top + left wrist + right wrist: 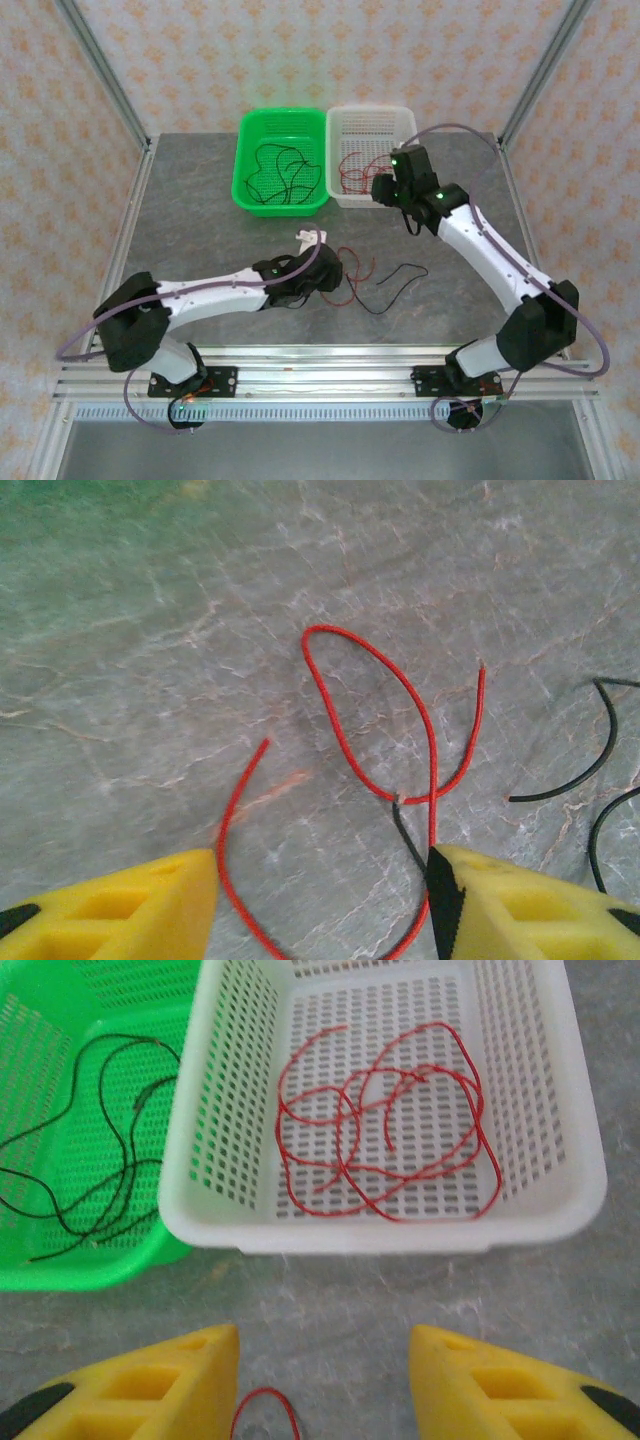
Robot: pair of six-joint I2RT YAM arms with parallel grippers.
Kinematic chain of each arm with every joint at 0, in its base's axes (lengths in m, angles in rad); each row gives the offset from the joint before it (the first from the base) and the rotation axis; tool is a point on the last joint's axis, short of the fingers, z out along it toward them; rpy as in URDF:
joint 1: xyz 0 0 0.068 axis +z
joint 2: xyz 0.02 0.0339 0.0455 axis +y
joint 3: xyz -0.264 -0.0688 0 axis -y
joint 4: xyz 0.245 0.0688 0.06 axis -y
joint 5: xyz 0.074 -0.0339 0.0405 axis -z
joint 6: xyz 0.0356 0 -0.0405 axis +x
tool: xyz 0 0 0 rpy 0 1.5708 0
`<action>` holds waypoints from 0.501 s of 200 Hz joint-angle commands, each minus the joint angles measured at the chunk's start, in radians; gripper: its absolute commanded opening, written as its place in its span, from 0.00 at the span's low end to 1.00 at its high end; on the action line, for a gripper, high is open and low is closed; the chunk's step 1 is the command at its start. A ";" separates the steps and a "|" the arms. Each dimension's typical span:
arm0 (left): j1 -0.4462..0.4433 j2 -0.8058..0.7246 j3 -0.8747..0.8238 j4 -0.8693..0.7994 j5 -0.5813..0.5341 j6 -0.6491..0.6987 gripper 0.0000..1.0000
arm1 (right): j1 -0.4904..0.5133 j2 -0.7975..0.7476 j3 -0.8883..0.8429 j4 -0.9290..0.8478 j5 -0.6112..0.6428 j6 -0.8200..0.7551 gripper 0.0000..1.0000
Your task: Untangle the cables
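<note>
A red cable lies looped on the table, a black cable just beside it. The left gripper straddles the red one with open jaws, neither finger touching it. More red cables curl in the white basket and black cables in the green basket; the right gripper hovers before the white one, jaws open.
</note>
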 commanded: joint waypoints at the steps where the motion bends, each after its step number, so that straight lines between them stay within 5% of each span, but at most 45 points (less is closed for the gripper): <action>1: -0.007 0.078 0.081 0.054 0.043 -0.026 0.56 | -0.003 -0.090 -0.067 0.038 0.015 0.030 0.47; 100: -0.007 0.344 0.325 -0.009 0.053 -0.007 0.44 | -0.003 -0.281 -0.270 0.035 0.049 0.069 0.47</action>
